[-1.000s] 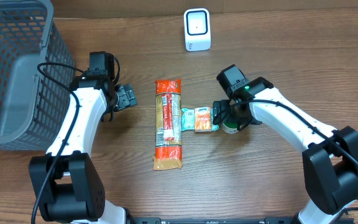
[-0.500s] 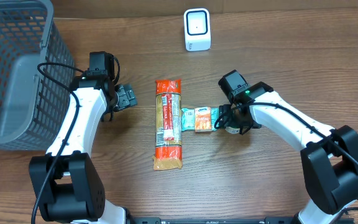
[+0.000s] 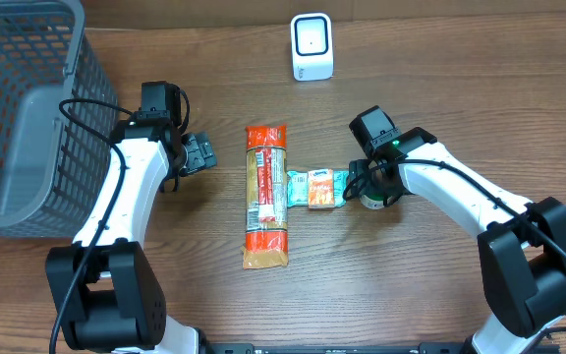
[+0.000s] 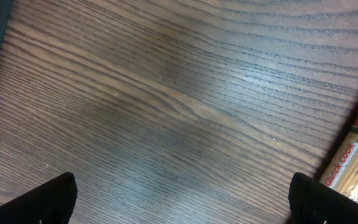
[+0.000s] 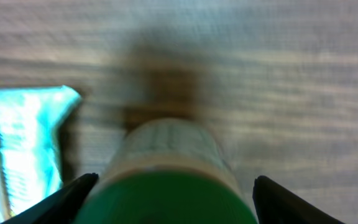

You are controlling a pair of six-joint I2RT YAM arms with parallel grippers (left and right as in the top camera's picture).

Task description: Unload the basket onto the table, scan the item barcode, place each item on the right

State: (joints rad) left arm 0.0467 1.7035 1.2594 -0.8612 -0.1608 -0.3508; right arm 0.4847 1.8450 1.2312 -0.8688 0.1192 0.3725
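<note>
light: even, bright | overhead: sharp | right wrist: blurred

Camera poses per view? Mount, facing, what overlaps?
Overhead: above table, straight down; left gripper, right gripper, basket, scanner, pasta pack, snack packet.
Left wrist: down at bare wood; its fingers in bottom corners, pasta pack at right edge.
Right wrist: down onto green-capped bottle between its fingers, snack packet left.
Shared: pasta pack, overhead and left wrist.

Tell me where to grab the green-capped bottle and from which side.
Come from above and close across the round green cap of the bottle: it seems to stand upright, cap up, and the right gripper's jaws straddle it. The snack packet lies close beside it.
</note>
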